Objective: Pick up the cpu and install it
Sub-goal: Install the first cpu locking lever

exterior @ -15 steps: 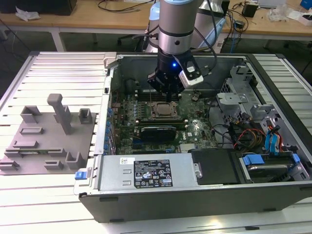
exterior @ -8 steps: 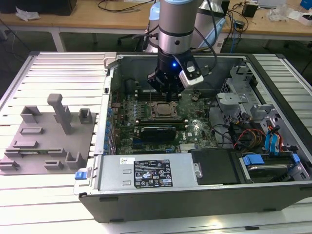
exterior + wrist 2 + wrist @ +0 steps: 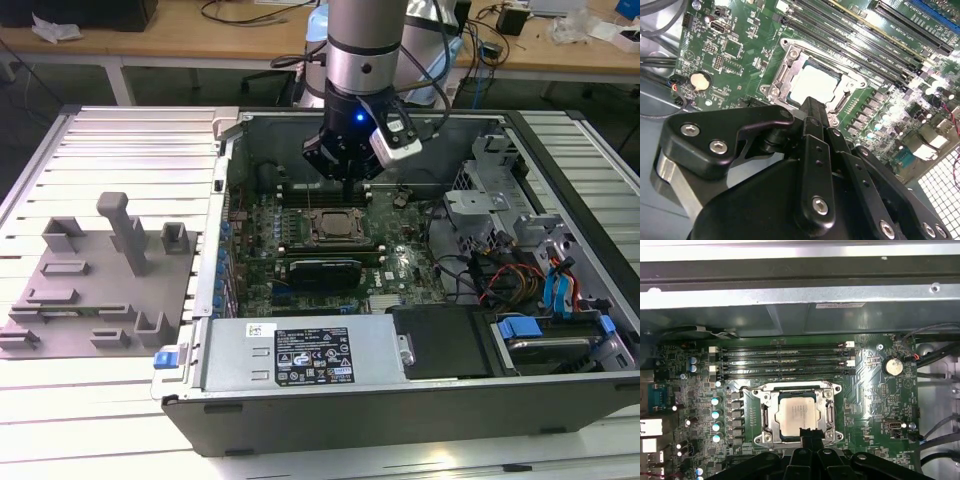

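The cpu (image 3: 797, 418) lies flat in the motherboard socket (image 3: 768, 415); the jaws hang above its edge, closed together and empty. Any pressing should go straight down, never sideways.

work table (image 3: 90, 410): silver metal top of long parallel ribbed slats running across the exterior view, slats showing on every side of the load. item one, lying directly on it: open computer case (image 3: 400, 420), dark grey, laid on its side with the open face upward, taking the middle and the exterior view's right of the top. item two, lying directly on it: flat grey plastic fixture plate (image 3: 105, 288) bearing several low raised blocks and one tall post (image 3: 125, 230), on the exterior view's left, just beside the case wall.
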